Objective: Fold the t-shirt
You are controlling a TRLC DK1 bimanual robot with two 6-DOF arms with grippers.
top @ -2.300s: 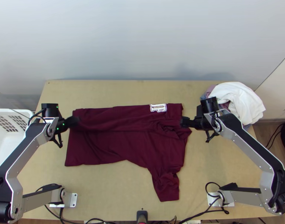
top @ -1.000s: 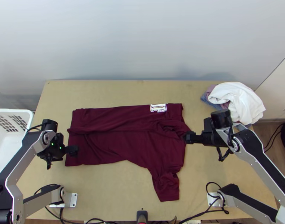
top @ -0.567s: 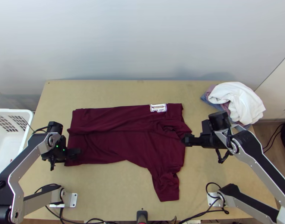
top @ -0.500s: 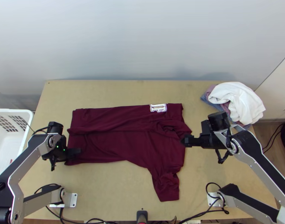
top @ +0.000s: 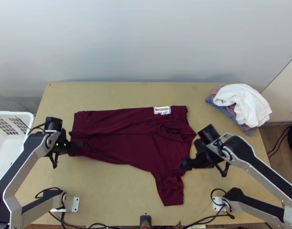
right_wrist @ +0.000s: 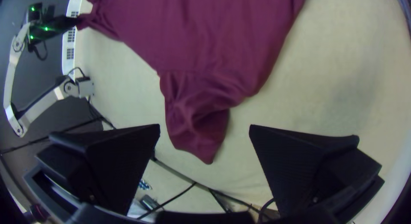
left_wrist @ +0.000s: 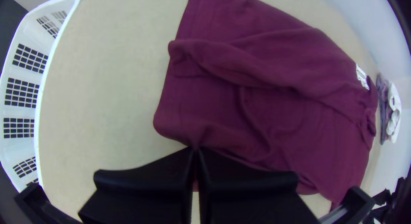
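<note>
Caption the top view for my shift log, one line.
Left gripper pinches the maroon t-shirt's hem corner; right gripper, fingers open, hovers near the outspread sleeve.

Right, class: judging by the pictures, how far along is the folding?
Done: the t-shirt's far side looks folded inward. In hand: the left gripper pinches it near a hem corner. Left: the near side and outstretched sleeve need folding in; the right gripper is open by that sleeve.
</note>
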